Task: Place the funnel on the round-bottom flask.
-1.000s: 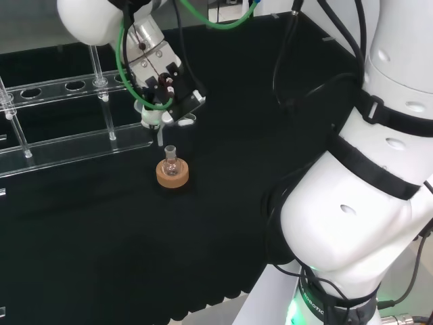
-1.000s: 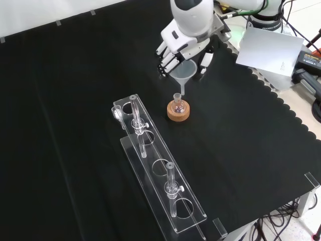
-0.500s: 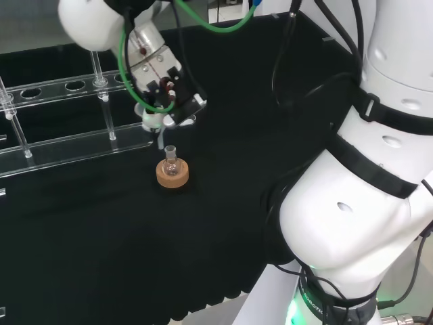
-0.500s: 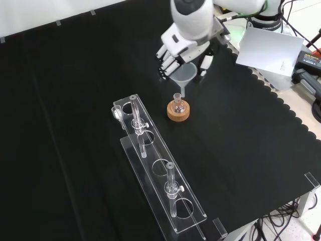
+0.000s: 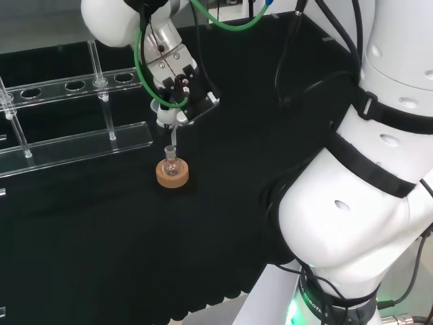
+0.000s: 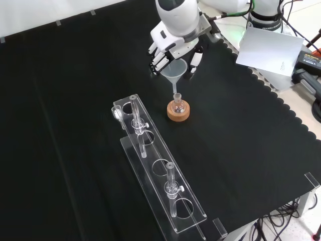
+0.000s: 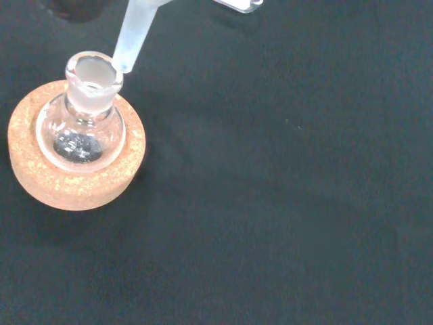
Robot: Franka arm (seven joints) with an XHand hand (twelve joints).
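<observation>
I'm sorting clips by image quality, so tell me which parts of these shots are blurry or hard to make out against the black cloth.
Wrist view: the funnel stem is soft and out of focus, while the round-bottom flask and cork ring look crisp. Head view: the flask stands out on its cork ring and the hand is easy to see. Front view: the clear rack shows mostly by its bright edges.

Only a little lettering can be read in these views, such as part of a word on the dark band at the robot's base. The grey sheet (image 6: 267, 50) at about two o'clock in the front view carries only a few faint marks too small to make out.
</observation>
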